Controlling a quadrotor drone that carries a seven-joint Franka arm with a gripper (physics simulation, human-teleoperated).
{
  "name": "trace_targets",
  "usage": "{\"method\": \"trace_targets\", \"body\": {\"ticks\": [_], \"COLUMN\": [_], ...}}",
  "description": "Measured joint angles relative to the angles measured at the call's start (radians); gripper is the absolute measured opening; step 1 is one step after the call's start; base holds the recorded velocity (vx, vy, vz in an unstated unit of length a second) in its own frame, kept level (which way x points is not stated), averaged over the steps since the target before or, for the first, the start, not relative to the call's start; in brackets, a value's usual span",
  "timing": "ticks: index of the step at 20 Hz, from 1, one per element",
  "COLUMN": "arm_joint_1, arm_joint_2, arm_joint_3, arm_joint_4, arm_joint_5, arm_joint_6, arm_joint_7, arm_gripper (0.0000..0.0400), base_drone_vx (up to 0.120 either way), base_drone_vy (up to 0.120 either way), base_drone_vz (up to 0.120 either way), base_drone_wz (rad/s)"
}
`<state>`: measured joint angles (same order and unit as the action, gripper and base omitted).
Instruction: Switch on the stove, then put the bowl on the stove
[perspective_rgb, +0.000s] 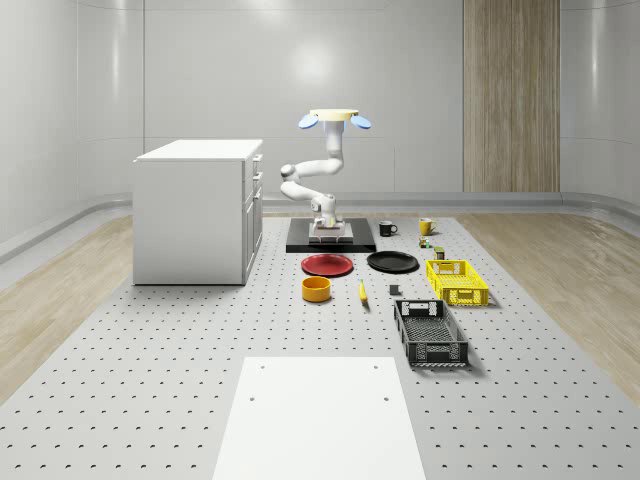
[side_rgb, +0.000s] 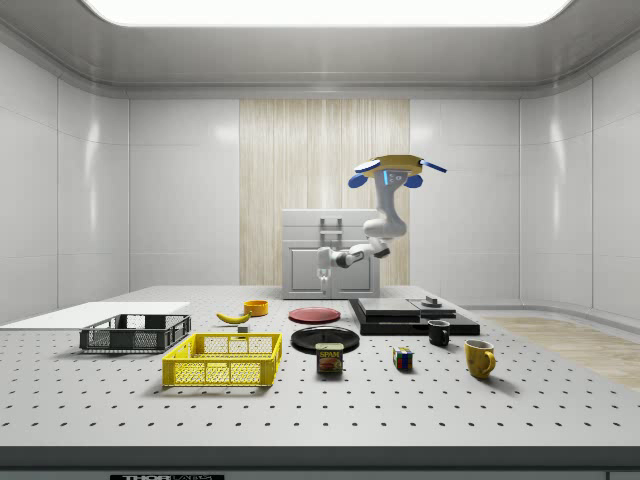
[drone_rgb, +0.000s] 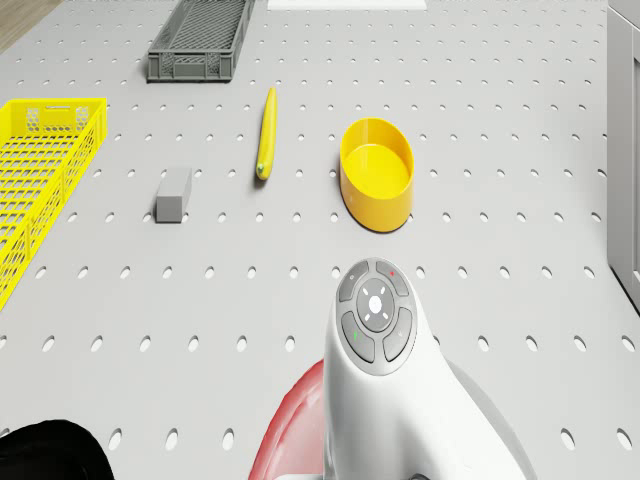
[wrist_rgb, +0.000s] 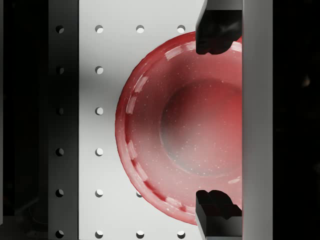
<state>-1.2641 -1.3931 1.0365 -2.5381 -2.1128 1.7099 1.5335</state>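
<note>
The drone (perspective_rgb: 335, 118) hovers over the far part of the bench (perspective_rgb: 150, 380), above the stove (perspective_rgb: 331, 240), and the arm hangs down from it. The end effector (perspective_rgb: 325, 226) is low, near the stove's near edge in the whole-scene view. In the wrist view its two fingertips (wrist_rgb: 218, 32) stand apart with nothing between them, and under them is the red plate (wrist_rgb: 180, 130).

The bowl (perspective_rgb: 316, 289) is yellow and stands upright and empty on the bench, near side of the red plate, just left of the banana (perspective_rgb: 362, 291). It is well apart from the end effector, nearer to the camera in the whole-scene view, and nothing touches it.

I judge that the bowl is light and stiff, with a smooth wall that could be slippery. Its whole width looks too large for the fingers, so the best hold is probably on the rim (drone_rgb: 377, 128), one finger inside and one outside, coming from above. If it is held only on one side, the bowl may tilt a little, so a firm and deep hold on the rim seems wise.
</note>
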Motion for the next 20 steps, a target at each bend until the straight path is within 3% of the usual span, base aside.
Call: {"method": "trace_targets", "body": {"ticks": [20], "arm_joint_1": [-0.003], "arm_joint_2": [-0.004], "arm_joint_3": [0.0], "arm_joint_4": [0.0], "arm_joint_5": [0.002], "arm_joint_6": [0.004], "arm_joint_7": [0.002], "arm_gripper": [0.04], "base_drone_vx": [0.12], "base_drone_vy": [0.0], "base_drone_vz": [0.0], "base_drone_wz": [0.0]}}
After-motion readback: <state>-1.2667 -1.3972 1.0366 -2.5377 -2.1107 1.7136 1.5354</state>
